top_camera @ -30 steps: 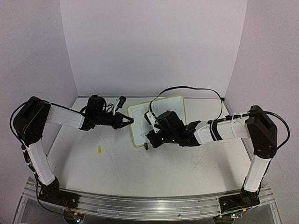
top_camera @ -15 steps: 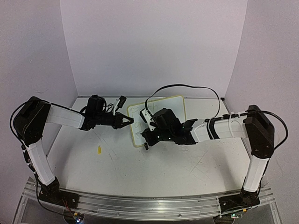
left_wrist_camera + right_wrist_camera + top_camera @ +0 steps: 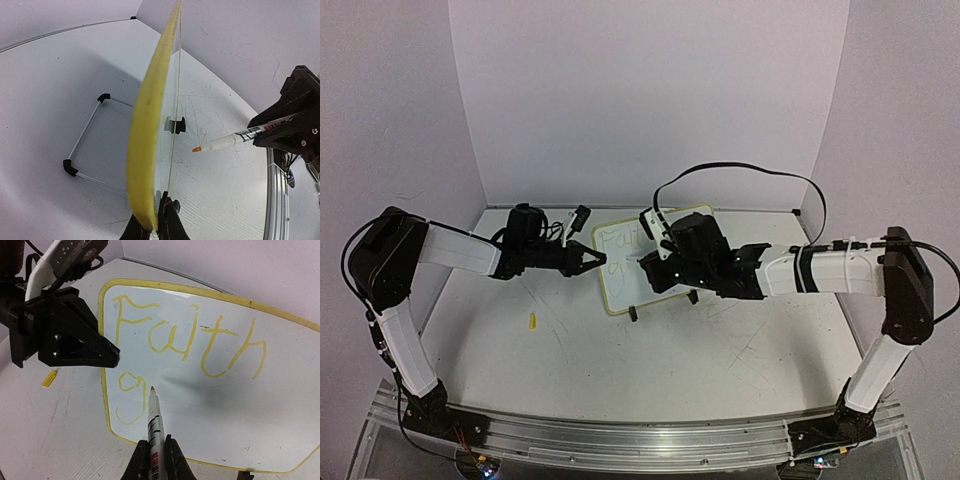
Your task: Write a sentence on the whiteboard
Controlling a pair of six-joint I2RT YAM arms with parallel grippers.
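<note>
The whiteboard [image 3: 618, 272] stands tilted on the table at the back middle, white with a thin yellow rim. Yellow writing on it reads "Faith", with a "g" below. My left gripper [image 3: 592, 260] is shut on the board's left edge; in the left wrist view the rim [image 3: 145, 125] runs up from my pinching gripper [image 3: 154, 227]. My right gripper [image 3: 154, 460] is shut on a white marker [image 3: 156, 425]. The marker's orange tip points at the whiteboard [image 3: 215, 395] just right of the "g". Seen from the left wrist, the marker [image 3: 235, 140] ends a short way off the board's face.
A small yellow cap [image 3: 532, 321] lies on the table left of the board. The board's wire stand [image 3: 85, 145] reaches out behind it, and black clip feet [image 3: 633, 313] hold its lower rim. A black cable [image 3: 740, 172] arcs over the right arm. Walls close the back and sides.
My right gripper with the marker has moved up. The left gripper has kept its hold in place.
</note>
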